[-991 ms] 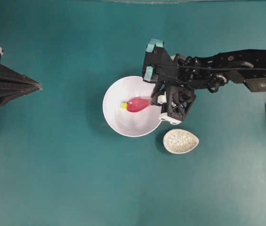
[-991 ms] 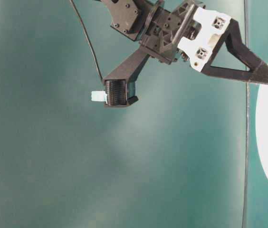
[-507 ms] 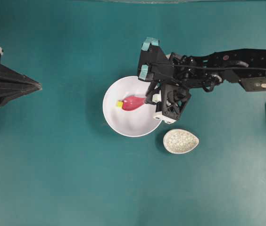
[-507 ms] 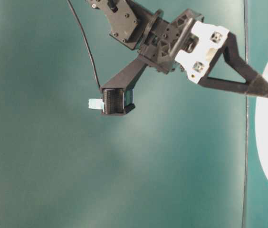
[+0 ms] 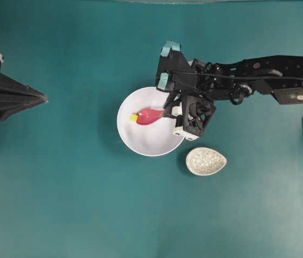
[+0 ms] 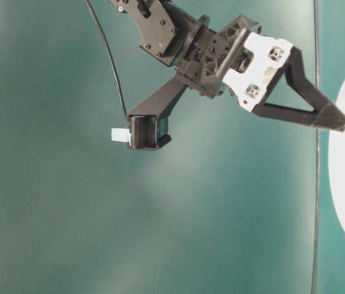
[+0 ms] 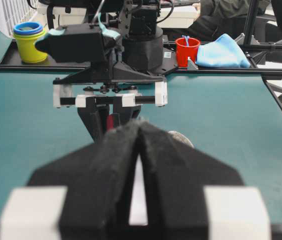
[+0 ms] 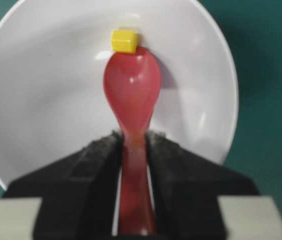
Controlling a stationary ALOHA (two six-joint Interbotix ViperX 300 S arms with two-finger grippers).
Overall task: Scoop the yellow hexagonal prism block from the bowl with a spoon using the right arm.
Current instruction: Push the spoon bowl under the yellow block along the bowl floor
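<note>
Here we see the right tool (image 8: 133, 145) clamped on the handle of the spoon (image 8: 132, 97), whose pink-red scoop lies inside the bowl (image 5: 141, 140) on the teal surface (image 5: 76, 188). The yellow hexagonal prism block (image 8: 124, 41) sits in the bowl, touching the tip of the scoop, not inside it. Beside the bowl, apart from it, rests a small crackle-patterned dish (image 5: 206, 161). At the surface's left edge the left tool (image 5: 40, 98) has its fingers pressed together, holding nothing.
</note>
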